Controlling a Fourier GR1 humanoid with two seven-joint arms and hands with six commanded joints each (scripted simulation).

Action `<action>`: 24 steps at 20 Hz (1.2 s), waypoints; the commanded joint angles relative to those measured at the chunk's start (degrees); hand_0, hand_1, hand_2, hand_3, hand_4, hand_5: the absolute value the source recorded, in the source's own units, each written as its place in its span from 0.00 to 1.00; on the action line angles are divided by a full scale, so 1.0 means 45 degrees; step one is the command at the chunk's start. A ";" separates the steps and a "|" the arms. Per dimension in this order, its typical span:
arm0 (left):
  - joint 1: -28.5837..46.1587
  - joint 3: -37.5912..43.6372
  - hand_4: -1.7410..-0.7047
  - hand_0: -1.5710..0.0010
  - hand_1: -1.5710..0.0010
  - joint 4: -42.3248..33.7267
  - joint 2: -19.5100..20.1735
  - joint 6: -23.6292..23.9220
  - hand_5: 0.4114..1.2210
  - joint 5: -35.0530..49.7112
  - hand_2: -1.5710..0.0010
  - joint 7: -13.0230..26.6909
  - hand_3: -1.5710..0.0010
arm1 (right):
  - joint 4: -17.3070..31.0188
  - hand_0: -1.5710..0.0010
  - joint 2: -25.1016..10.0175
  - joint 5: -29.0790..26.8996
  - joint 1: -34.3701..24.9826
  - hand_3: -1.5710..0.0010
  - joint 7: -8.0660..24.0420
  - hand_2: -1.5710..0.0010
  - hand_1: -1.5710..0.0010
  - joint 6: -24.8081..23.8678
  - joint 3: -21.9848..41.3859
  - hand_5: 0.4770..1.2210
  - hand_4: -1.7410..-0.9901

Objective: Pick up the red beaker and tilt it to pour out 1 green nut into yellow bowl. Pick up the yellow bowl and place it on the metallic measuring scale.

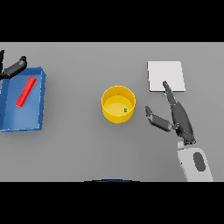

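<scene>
The yellow bowl (118, 104) stands upright at the table's middle with a small green nut (125, 110) inside it. The red beaker (26, 91) lies on its side in the blue bin (38, 119) at the left. The metallic scale (165, 75) is a pale square plate at the right rear. My right hand (180, 118) is open just right of the bowl, not touching it, fingers stretched toward the scale's near edge and thumb spread toward the bowl. My left hand (13, 68) is open at the far left edge, above the bin's rear corner.
The blue bin takes up the table's left side. A gap of bare grey table separates the bowl from the scale and from the bin.
</scene>
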 commanded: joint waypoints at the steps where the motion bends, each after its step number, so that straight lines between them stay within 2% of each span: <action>1: -0.0030 0.0035 0.99 0.99 0.99 -0.0082 0.0038 0.0057 0.33 0.0022 0.99 0.0045 0.99 | 0.0116 1.00 -0.0223 -0.0139 -0.0374 1.00 -0.0180 1.00 1.00 0.0439 0.0068 0.25 0.73; 2: 0.0029 0.0029 0.99 0.99 0.99 -0.0240 0.0031 0.0095 0.34 0.0073 0.99 0.0011 0.99 | 0.0285 0.99 -0.0485 -0.0175 -0.0817 1.00 -0.0525 1.00 1.00 0.0866 0.0186 0.26 0.76; 3: -0.0042 0.0092 0.98 0.99 0.99 -0.0224 0.0069 0.0021 0.35 0.0111 0.99 -0.0160 1.00 | 0.0288 0.99 -0.0834 -0.0211 -0.1212 1.00 -0.0749 1.00 1.00 0.1458 0.0384 0.27 0.76; 4: 0.0037 0.0128 0.98 0.99 0.99 -0.0407 0.0146 0.0111 0.36 0.0173 0.99 -0.0108 1.00 | 0.0307 0.99 -0.1029 -0.0076 -0.1602 1.00 -0.0656 1.00 1.00 0.1815 0.0611 0.28 0.72; 6: 0.0167 0.0126 0.97 1.00 1.00 -0.0428 0.0046 0.0118 0.37 0.0284 1.00 -0.0105 1.00 | 0.0665 1.00 -0.1752 0.0798 -0.2118 1.00 -0.1009 1.00 1.00 0.2426 0.1268 0.25 0.65; 7: 0.0197 0.0056 0.97 1.00 1.00 -0.0560 0.0071 0.0142 0.37 0.0218 1.00 -0.0156 1.00 | 0.0885 1.00 -0.1978 0.1343 -0.2554 1.00 -0.0688 1.00 1.00 0.2587 0.1591 0.24 0.64; 9: 0.0154 0.0115 0.96 1.00 1.00 -0.0467 0.0056 0.0181 0.37 0.0248 1.00 -0.0189 1.00 | 0.1289 1.00 -0.2321 0.2352 -0.3428 1.00 -0.0510 1.00 1.00 0.2886 0.2309 0.22 0.66; 10: 0.0166 0.0167 0.96 1.00 1.00 -0.0387 0.0044 0.0178 0.37 0.0284 1.00 -0.0279 1.00 | 0.1429 1.00 -0.2650 0.2869 -0.3703 1.00 -0.0745 1.00 1.00 0.3040 0.2659 0.20 0.68; 13: 0.0349 0.0196 0.96 1.00 1.00 -0.0513 0.0128 0.0251 0.37 0.0342 1.00 -0.0318 1.00 | 0.1923 1.00 -0.2932 0.3666 -0.4665 1.00 -0.1151 1.00 1.00 0.3640 0.3507 0.19 0.68; 16: 0.0353 0.0283 0.95 1.00 1.00 -0.0455 0.0111 0.0057 0.38 0.0462 1.00 -0.0750 1.00 | 0.2317 1.00 -0.3284 0.4196 -0.5504 1.00 -0.1605 1.00 1.00 0.4408 0.4223 0.20 0.68; 20: 0.0419 0.0374 0.94 1.00 1.00 -0.0479 0.0045 0.0227 0.38 0.0579 1.00 -0.0697 1.00 | 0.3039 1.00 -0.3252 0.4729 -0.6484 1.00 -0.1531 1.00 1.00 0.5144 0.4954 0.22 0.71; 24: 0.0594 0.0474 0.92 1.00 1.00 -0.0471 0.0018 0.0265 0.39 0.0695 1.00 -0.1026 1.00 | 0.3708 1.00 -0.3148 0.5137 -0.6833 1.00 -0.2138 1.00 1.00 0.5277 0.5568 0.23 0.69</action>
